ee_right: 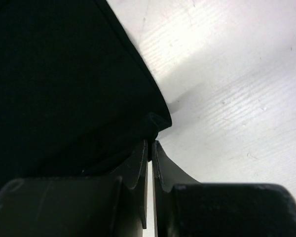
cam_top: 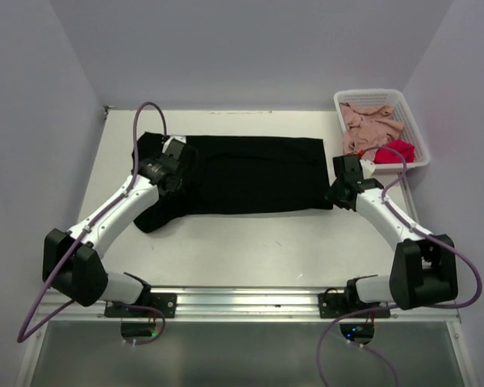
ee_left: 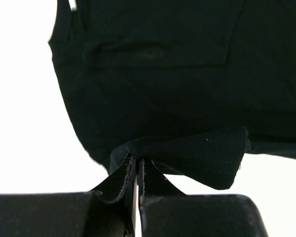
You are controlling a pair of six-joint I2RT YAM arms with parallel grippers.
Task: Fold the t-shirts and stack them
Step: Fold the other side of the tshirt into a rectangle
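Observation:
A large black t-shirt (cam_top: 250, 173) lies spread across the middle of the table, folded lengthwise. My left gripper (cam_top: 180, 165) sits at its left end, shut on a fold of black cloth (ee_left: 187, 153) that the left wrist view shows pinched between the fingertips (ee_left: 136, 165). At the shirt's right end, my right gripper (cam_top: 336, 192) is shut on the near corner of the black t-shirt (ee_right: 158, 121). A dusty pink t-shirt (cam_top: 373, 121) and a bright red t-shirt (cam_top: 395, 149) lie crumpled in the basket.
A white lattice basket (cam_top: 415, 129) stands at the table's back right corner, just behind my right arm. White walls close in on both sides and the back. Bare white tabletop (cam_top: 250, 246) runs between the shirt and the arm bases.

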